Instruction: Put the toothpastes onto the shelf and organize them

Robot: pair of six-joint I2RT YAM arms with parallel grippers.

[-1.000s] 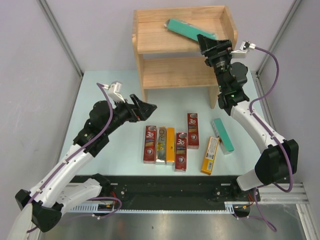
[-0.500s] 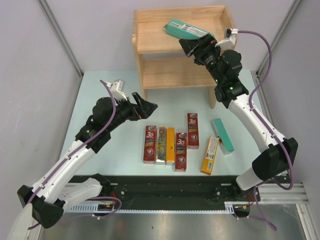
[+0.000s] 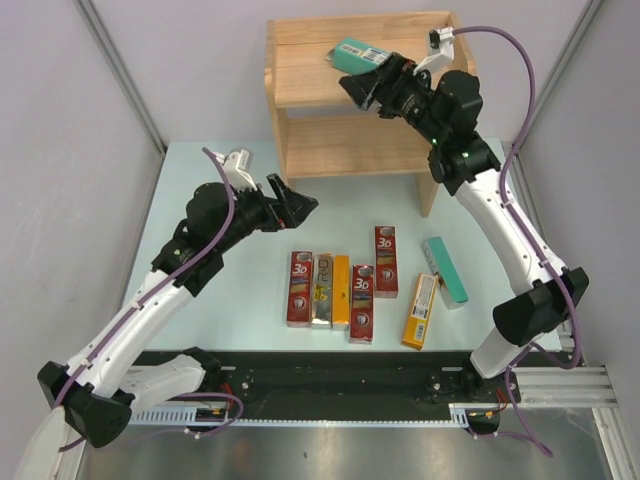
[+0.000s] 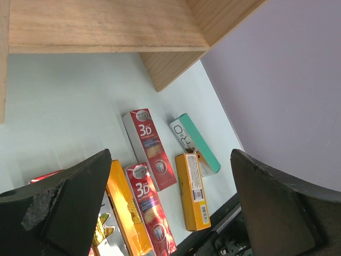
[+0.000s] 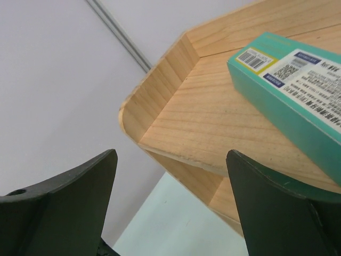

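Pale tabletop point(image 3: 200, 190) carries seven toothpaste cartons point(image 3: 341, 291) lying loose, left gripper point(image 3: 298, 208) hanging above them, jaws spread wide and empty, right gripper point(image 3: 362, 82) parted too, up at the wooden shelf point(image 3: 300, 75), teal carton point(image 3: 352, 53) lying on its top tier.

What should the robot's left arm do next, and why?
Probably lower the left arm onto the nearest red 3D carton. Its jaws hang open and empty above the table, seven cartons lie there unshelved, and the right arm, jaws open, is up by the teal carton on the shelf.
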